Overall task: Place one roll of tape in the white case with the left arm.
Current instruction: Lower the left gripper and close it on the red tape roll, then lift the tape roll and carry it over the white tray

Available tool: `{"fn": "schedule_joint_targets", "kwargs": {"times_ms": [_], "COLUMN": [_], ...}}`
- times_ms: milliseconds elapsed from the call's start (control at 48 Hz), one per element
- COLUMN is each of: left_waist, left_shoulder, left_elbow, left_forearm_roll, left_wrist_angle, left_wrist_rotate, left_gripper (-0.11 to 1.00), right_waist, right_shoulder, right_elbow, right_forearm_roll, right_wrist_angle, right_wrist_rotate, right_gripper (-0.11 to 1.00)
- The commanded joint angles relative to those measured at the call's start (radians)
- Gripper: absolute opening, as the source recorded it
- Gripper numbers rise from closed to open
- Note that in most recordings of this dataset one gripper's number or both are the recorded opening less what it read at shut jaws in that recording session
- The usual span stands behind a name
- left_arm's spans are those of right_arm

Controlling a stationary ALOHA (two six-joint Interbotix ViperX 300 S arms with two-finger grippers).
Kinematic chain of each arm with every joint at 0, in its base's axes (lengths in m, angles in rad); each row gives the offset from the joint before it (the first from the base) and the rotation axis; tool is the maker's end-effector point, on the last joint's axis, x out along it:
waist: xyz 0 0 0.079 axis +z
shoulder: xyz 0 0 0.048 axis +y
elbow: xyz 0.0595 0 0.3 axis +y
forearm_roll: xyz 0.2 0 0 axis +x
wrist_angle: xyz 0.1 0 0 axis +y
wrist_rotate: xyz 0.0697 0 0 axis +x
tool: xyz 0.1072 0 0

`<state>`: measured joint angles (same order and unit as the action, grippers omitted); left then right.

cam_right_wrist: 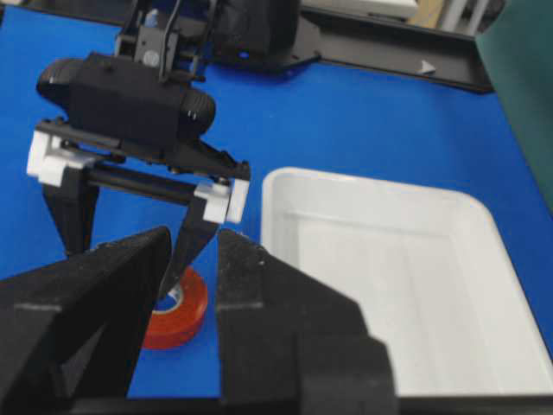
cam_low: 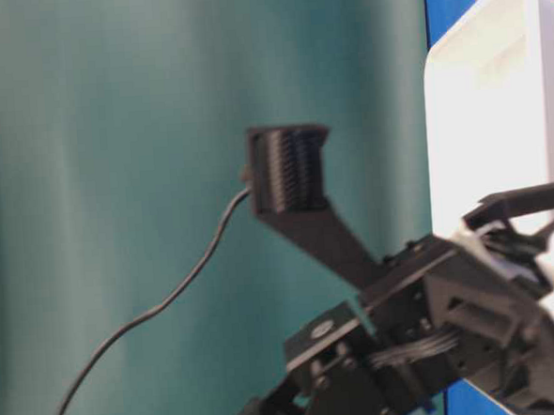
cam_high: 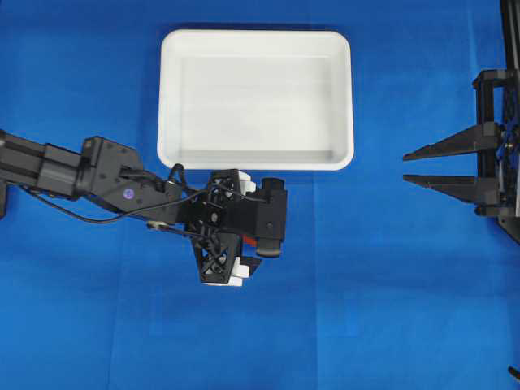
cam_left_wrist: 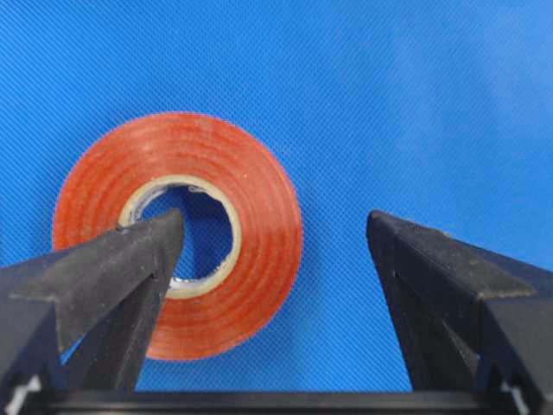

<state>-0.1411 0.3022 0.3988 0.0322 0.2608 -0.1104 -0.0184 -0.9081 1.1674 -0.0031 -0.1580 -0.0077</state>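
An orange-red roll of tape (cam_left_wrist: 177, 233) with a pale core is lying flat on blue cloth, outside the empty white case (cam_high: 256, 99).

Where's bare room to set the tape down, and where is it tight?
The large shallow white plastic tray is bare inside its whole rim. Blue cloth is bare below the left gripper and between tray and right gripper. It's crowded below the tray's near edge, where the open left jaws straddle the small orange-red tape roll.

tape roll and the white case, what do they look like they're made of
Roll of tape: likely glossy vinyl or plastic film, orange-red with fine wound layers, on a pale core, possibly card. White case: probably smooth moulded plastic, with rounded corners and soft sheen.
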Motion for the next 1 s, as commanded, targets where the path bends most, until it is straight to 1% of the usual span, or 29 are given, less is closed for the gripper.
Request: {"fn": "schedule_joint_targets", "kwargs": {"times_ms": [0, 104, 167, 208, 313, 354, 542, 709, 792, 875, 917, 980], "left_waist": [-0.003, -0.003, -0.003, -0.003, -0.003, -0.003, -0.006, -0.008, 0.0, 0.023, 0.044, 0.1], "left_shoulder": [-0.006, 0.003, 0.005, 0.003, 0.002, -0.005, -0.072, -0.187, -0.247, -0.293, -0.301, -0.299], "left_elbow": [-0.031, -0.037, -0.04, -0.043, -0.044, -0.046, -0.064, -0.067, -0.069, -0.067, -0.066, -0.063], "left_forearm_roll": [0.003, 0.005, 0.006, 0.008, 0.009, 0.009, 0.012, 0.017, 0.035, 0.052, 0.052, 0.054], "left_wrist_angle": [0.012, 0.043, 0.063, 0.077, 0.104, 0.118, 0.163, 0.17, 0.183, 0.19, 0.19, 0.19], "left_wrist_rotate": [-0.002, -0.002, -0.002, -0.002, 0.003, 0.003, 0.005, 0.011, 0.026, 0.051, 0.063, 0.086], "left_gripper": [0.83, 0.8, 0.74, 0.65, 0.35, 0.25, 0.25, 0.25, 0.25, 0.25, 0.25, 0.25], "right_waist": [-0.002, -0.002, -0.002, -0.002, -0.002, -0.002, -0.002, -0.002, -0.002, -0.002, -0.002, -0.002], "right_shoulder": [0.006, 0.006, 0.006, 0.006, 0.006, 0.006, 0.006, 0.008, 0.009, 0.009, 0.011, 0.011], "right_elbow": [-0.012, -0.012, -0.012, -0.012, -0.012, -0.012, -0.012, -0.012, -0.012, -0.012, -0.012, -0.012], "right_forearm_roll": [0.0, 0.0, 0.0, 0.0, 0.0, 0.0, 0.0, 0.0, 0.0, 0.0, 0.0, 0.0], "right_wrist_angle": [-0.003, -0.002, -0.002, -0.002, -0.002, -0.002, -0.002, -0.002, -0.002, -0.002, -0.002, -0.002], "right_wrist_rotate": [0.002, 0.002, 0.002, 0.002, 0.002, 0.002, 0.003, 0.003, 0.003, 0.003, 0.003, 0.003], "right_gripper": [-0.11, -0.11, -0.11, -0.11, -0.11, -0.11, -0.11, -0.11, -0.11, -0.11, -0.11, -0.11]}}
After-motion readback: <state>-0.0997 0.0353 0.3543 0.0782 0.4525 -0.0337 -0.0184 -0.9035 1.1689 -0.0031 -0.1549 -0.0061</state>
